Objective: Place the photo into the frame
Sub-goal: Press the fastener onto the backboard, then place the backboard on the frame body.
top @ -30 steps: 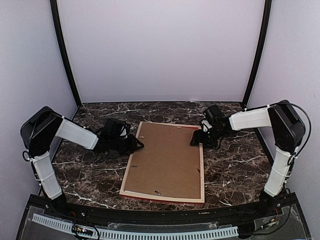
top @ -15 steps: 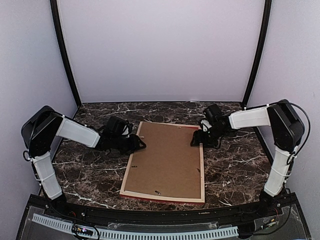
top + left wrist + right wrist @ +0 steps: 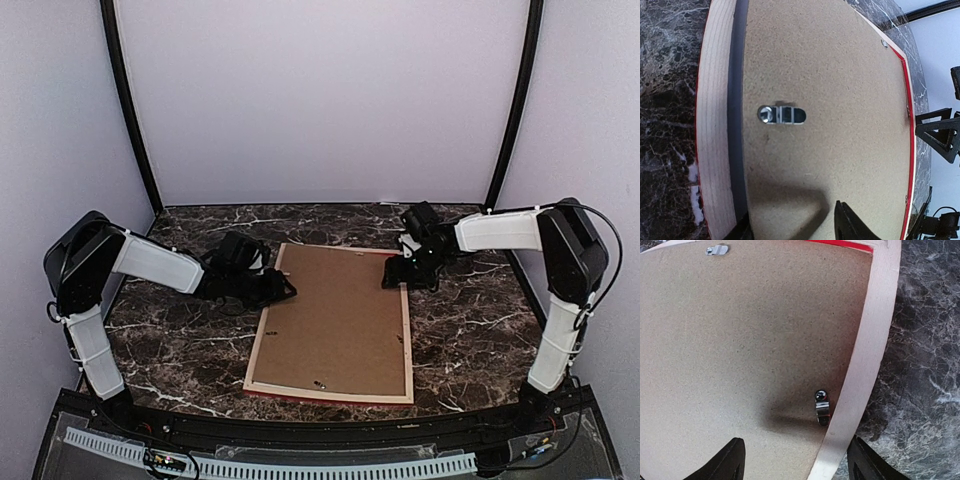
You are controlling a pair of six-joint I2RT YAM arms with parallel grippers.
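Frame (image 3: 330,392) on table (image 3: 470,330), backing board (image 3: 335,320) in it (left gripper (image 3: 287,291), right gripper (image 3: 392,278) near far corners).

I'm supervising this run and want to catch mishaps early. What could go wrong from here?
1. The frame lies face down, ungripped; a push from the left gripper or right gripper at its far end could slide it.
2. The clips on the backing board are small and flat, easy to miss or slip off.
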